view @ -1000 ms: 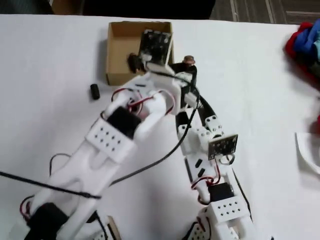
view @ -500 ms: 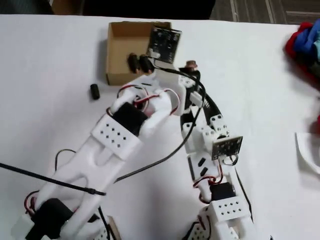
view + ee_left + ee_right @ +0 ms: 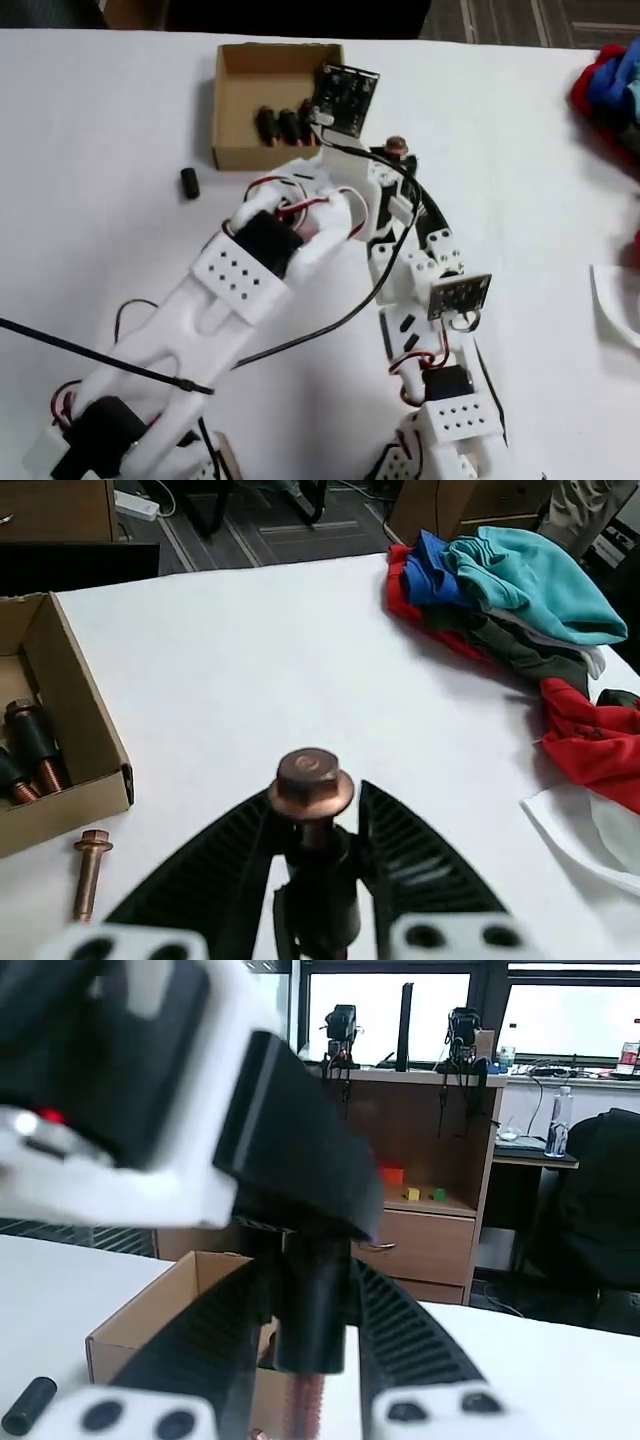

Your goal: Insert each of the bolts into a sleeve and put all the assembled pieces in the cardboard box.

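Two grips on one sleeve with bolt seated: pinched by left gripper and right gripper, right of box, upper middle. Might drop short if released unevenly.

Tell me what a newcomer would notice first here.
First, the sleeved bolt, copper head up, clamped between the left gripper and the right gripper, just right of the cardboard box in the high view. The box holds assembled pieces, and a spare black sleeve lies to its left. A bright heap of clothes sits at the right edge of the table.
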Available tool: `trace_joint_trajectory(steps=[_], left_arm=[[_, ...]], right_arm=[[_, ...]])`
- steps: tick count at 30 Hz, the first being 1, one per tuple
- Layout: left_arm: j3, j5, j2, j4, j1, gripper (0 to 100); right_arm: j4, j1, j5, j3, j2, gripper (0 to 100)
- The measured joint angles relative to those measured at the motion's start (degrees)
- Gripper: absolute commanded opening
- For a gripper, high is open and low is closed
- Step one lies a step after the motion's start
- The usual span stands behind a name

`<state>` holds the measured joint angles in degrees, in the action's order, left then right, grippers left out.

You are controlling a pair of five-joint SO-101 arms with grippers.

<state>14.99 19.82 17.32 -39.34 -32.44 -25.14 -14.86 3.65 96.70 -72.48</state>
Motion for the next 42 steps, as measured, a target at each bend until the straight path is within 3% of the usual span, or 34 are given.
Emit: trace_joint_trajectory(steps=[30, 42], left_arm=[[-2.1, -0.2, -0.2, -3.9, 4.7, 16], [-8.1, -0.3, -0.1, -5.1, 14.3, 16]], right_arm=[[2.5, -0.4, 0.1, 0.0, -0.1, 2.0], [2.5, -0.2, 0.1, 0.0, -0.1, 2.0]])
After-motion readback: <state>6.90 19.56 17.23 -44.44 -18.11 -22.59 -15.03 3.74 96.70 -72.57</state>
